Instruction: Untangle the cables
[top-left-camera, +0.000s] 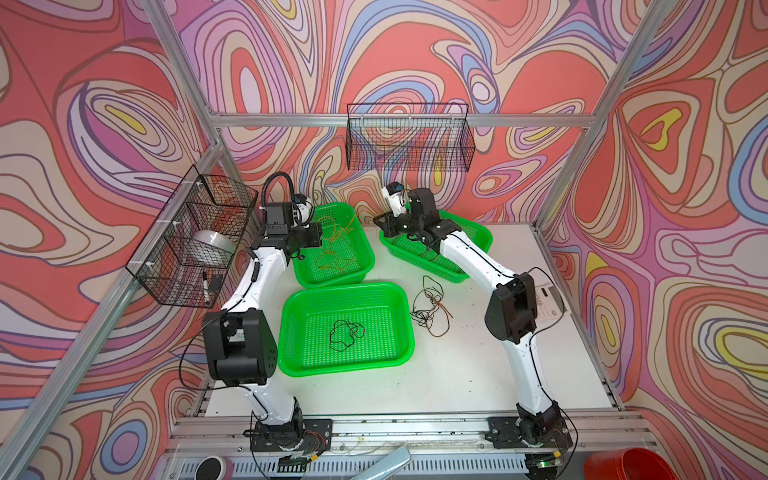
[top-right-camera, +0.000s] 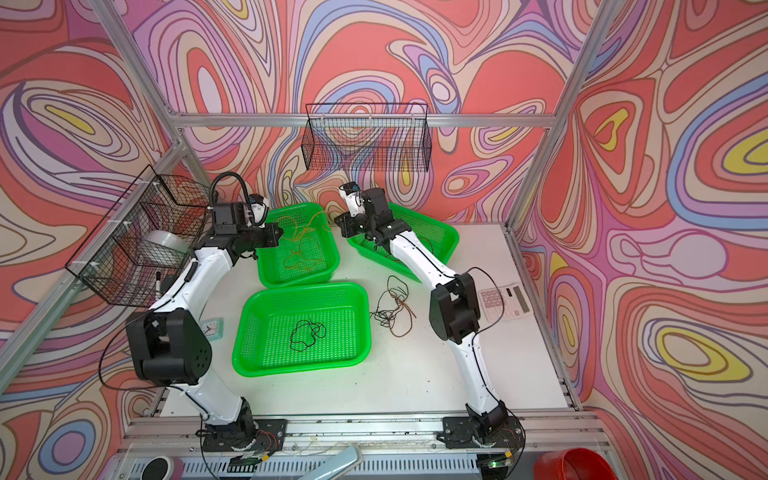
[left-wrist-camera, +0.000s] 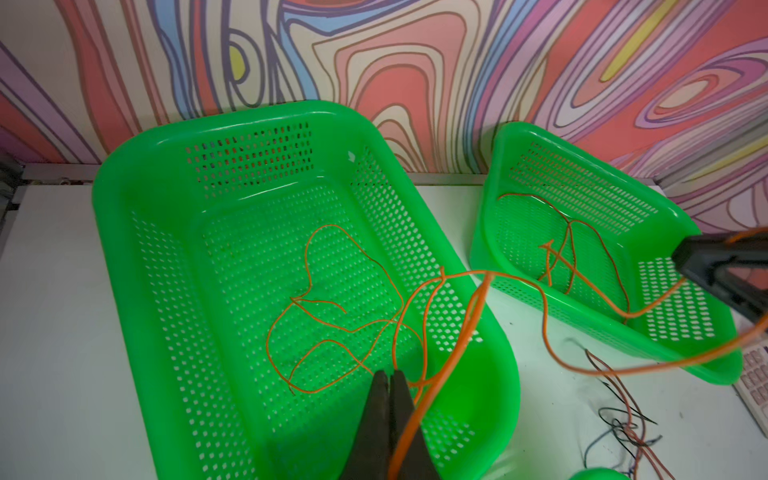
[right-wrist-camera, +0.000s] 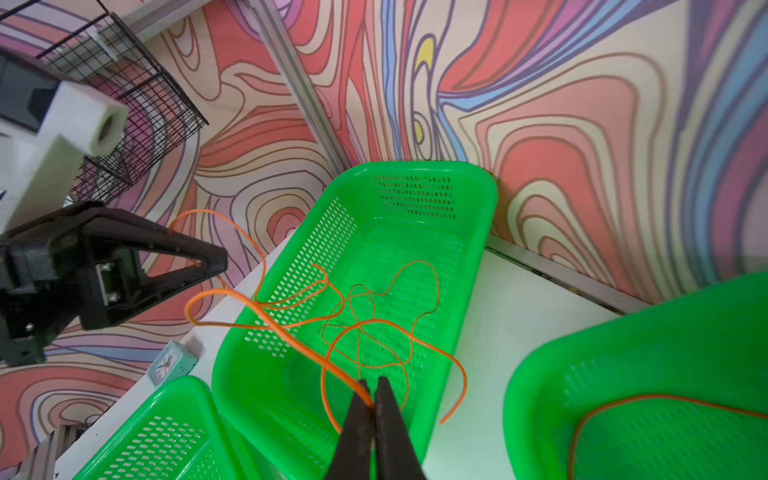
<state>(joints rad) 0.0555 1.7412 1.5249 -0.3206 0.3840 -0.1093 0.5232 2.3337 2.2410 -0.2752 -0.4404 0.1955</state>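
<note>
Left wrist view: we see the left gripper (left-wrist-camera: 388, 376) clenched on an orange cable (left-wrist-camera: 456, 345) over a green basket (left-wrist-camera: 116, 232).
Right wrist view: the right gripper (right-wrist-camera: 374, 401) pinches orange cable too.
Other cables: black loop (top-left-camera: 347, 332) in the near basket (top-left-camera: 345, 289); black and red-brown tangle (top-left-camera: 432, 307) on the table (top-left-camera: 457, 374).
Writing: calculator (top-right-camera: 505, 301) keys too small for us to read.

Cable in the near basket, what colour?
Black; the cable shows best in a top view.
</note>
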